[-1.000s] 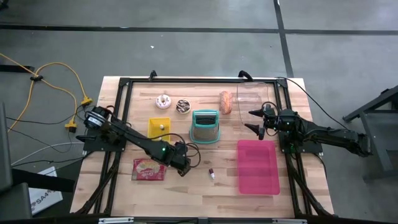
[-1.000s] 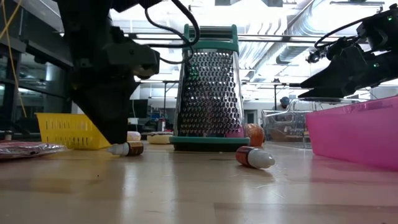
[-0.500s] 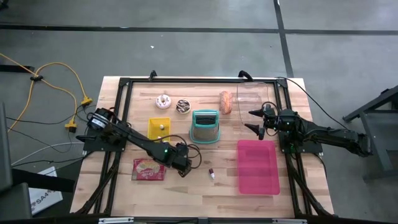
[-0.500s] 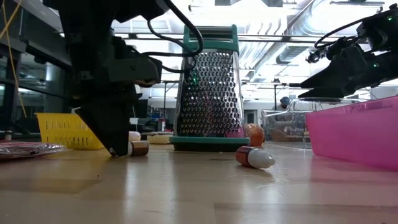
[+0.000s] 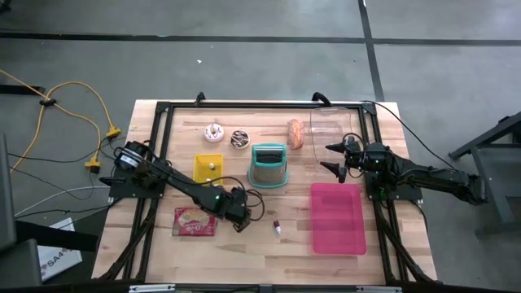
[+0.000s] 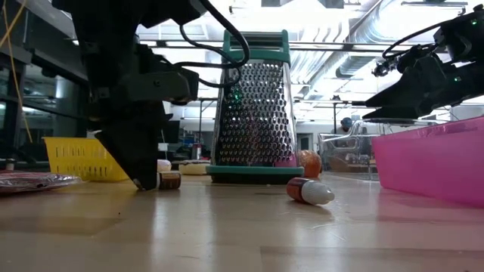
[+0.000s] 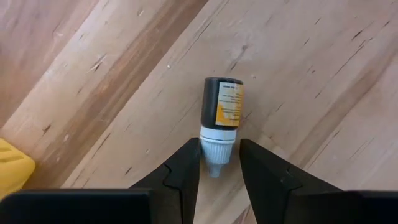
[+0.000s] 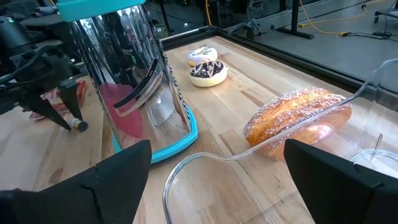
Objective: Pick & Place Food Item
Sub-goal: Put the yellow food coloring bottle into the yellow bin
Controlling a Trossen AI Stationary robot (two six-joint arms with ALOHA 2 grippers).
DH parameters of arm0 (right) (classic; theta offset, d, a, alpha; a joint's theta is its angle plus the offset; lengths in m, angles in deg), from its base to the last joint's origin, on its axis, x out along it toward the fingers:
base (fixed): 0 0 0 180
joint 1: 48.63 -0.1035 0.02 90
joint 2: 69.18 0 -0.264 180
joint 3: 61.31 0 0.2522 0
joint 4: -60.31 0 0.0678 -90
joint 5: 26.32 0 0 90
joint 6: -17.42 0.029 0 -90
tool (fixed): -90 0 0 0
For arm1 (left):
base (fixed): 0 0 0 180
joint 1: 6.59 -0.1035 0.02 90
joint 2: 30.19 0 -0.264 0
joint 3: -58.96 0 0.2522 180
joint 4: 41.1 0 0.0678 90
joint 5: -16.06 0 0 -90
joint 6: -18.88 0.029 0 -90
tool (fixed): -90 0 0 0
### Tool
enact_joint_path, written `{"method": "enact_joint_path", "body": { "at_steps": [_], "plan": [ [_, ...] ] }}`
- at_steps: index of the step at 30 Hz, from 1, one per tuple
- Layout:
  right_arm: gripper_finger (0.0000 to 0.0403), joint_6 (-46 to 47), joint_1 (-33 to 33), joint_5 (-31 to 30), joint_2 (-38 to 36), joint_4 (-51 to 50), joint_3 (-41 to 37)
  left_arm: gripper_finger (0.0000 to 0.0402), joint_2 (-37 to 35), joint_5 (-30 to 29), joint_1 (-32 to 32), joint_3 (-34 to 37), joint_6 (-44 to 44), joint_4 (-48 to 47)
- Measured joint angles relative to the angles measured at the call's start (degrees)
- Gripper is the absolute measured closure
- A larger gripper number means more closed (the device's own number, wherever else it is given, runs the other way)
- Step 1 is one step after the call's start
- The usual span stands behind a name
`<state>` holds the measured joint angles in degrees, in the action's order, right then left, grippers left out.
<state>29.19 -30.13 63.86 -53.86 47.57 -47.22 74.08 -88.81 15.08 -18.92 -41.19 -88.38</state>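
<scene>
Pink bin (image 5: pixel 338 217) sits bare; yellow basket (image 5: pixel 208 167) holds something small, unclear. Left gripper (image 7: pixel 217 163) straddles the bottle (image 7: pixel 222 119) cap; right gripper (image 5: pixel 332 157) gapes wide.

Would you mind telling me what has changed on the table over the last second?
The left gripper has shifted slightly along the table, its fingers around the white cap of the small dark bottle, which has slid with it. The right gripper, grater, pink tray and other bottle stayed put.

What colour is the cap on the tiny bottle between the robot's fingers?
White. The small bottle has a black body, an orange-and-white label and a white cap; the left wrist view shows it best.
</scene>
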Motion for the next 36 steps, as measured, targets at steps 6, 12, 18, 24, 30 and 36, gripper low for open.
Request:
{"method": "enact_joint_path", "body": {
  "at_steps": [6,12,18,24,30,36],
  "plan": [
    [0.0046,0.0,0.0,0.0,0.0,0.0,0.0,0.0292,0.0,-0.4,-1.1,0.0,2.2,0.0],
    [0.0046,0.0,0.0,0.0,0.0,0.0,0.0,0.0292,0.0,0.0,-1.4,0.0,2.8,0.0],
    [0.0046,0.0,0.0,0.0,0.0,0.0,0.0,0.0292,0.0,0.0,-1.4,0.0,2.8,0.0],
    [0.0046,0.0,0.0,0.0,0.0,0.0,0.0,0.0298,0.0,0.0,-1.4,0.0,2.7,-0.1],
    [0.0046,0.0,0.0,0.0,0.0,0.0,0.0,0.0326,0.0,0.0,-1.4,0.0,2.1,-0.3],
    [0.0046,0.0,0.0,0.0,0.0,0.0,0.0,0.0340,0.0,0.0,-1.4,0.0,1.9,-0.3]
  ]
}}
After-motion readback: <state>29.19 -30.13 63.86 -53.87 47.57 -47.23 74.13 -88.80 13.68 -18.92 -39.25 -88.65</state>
